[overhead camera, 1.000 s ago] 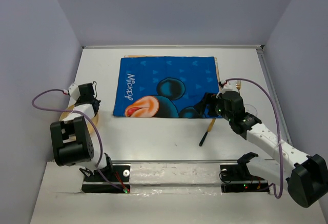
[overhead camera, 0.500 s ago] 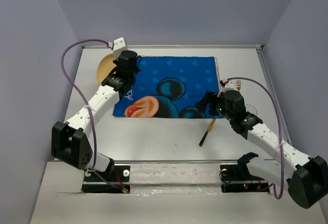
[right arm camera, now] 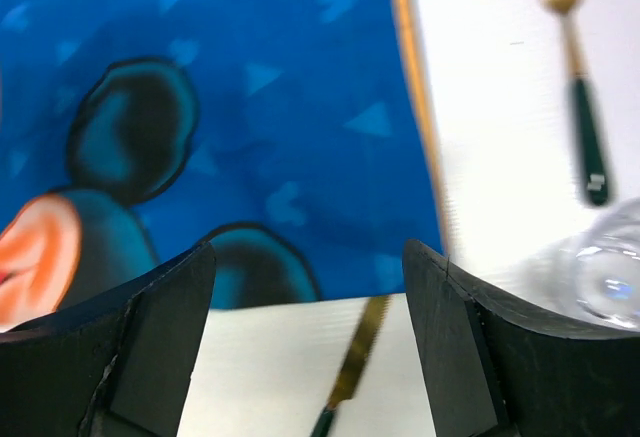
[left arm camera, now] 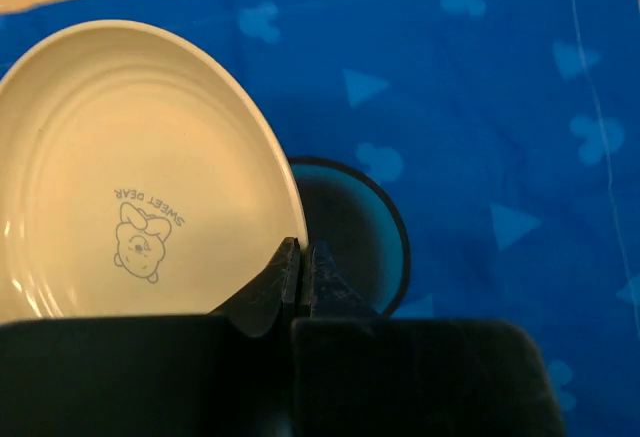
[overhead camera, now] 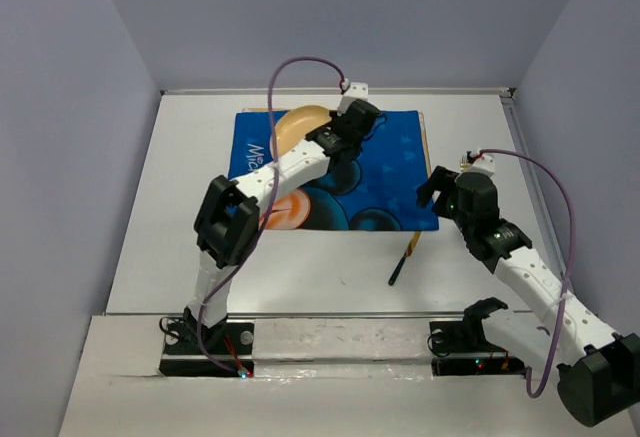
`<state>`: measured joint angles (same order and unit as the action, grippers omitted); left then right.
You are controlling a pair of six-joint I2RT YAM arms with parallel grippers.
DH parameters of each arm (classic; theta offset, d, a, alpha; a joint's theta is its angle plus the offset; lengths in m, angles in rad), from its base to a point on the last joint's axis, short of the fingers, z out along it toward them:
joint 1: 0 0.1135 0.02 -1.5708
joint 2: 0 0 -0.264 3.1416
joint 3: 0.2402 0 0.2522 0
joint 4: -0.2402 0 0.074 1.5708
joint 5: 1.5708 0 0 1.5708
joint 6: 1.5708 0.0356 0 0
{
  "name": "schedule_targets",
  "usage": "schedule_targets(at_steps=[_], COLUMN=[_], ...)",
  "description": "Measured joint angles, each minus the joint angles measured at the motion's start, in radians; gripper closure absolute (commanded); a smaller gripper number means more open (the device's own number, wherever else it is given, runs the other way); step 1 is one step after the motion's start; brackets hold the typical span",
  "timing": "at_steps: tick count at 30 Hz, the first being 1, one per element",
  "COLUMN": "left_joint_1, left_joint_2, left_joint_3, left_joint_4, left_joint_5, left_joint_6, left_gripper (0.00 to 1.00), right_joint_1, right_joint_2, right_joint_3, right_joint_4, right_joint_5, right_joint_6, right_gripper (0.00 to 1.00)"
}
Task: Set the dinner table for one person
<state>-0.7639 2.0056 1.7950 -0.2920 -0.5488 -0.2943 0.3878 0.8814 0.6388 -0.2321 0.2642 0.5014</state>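
Observation:
My left gripper (overhead camera: pixel 330 135) is shut on the right rim of a cream plate (overhead camera: pixel 295 122) over the far left part of the blue Mickey-print placemat (overhead camera: pixel 385 172). In the left wrist view the closed fingers (left arm camera: pixel 300 262) pinch the rim of the plate (left arm camera: pixel 130 177), which has a small bear print. My right gripper (overhead camera: pixel 432 189) is open and empty at the placemat's right near corner. In the right wrist view it (right arm camera: pixel 308 257) hangs above a gold knife (right arm camera: pixel 355 357) lying on the white dinner table (overhead camera: pixel 190 247).
A gold fork with a dark handle (right arm camera: pixel 575 77) lies on the table to the right of the placemat (right arm camera: pixel 280 107). A clear glass (right arm camera: pixel 610 277) stands near it. The knife (overhead camera: pixel 405 257) points toward the far edge.
My left arm has swung the plate from the table's left side, round the far left corner, to over the placemat. My right gripper has shifted slightly right, off the placemat's corner.

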Motion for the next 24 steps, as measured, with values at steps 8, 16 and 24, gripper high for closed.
schedule_targets(at_steps=[8,16,24], left_joint_1=[-0.019,-0.027,-0.048], left_joint_2=[0.167,0.191,0.262], left_joint_3=[0.056,0.168,0.190], left_joint_4=[-0.076,-0.092,-0.080], left_joint_5=[0.061,0.059,0.070], left_joint_6=[0.017,0.032,0.032], left_gripper=[1.00,1.00,1.00], right_joint_1=[-0.072,-0.074,-0.074], right_joint_2=[-0.039,-0.013,-0.004], right_joint_3=[0.003,0.003,0.003], right_joint_4=[-0.051,-0.058,-0.060], right_joint_5=[0.041,0.048,0.050], right_joint_6=[0.000,0.000,-0.002], right_gripper=[0.20,0.20,0.20])
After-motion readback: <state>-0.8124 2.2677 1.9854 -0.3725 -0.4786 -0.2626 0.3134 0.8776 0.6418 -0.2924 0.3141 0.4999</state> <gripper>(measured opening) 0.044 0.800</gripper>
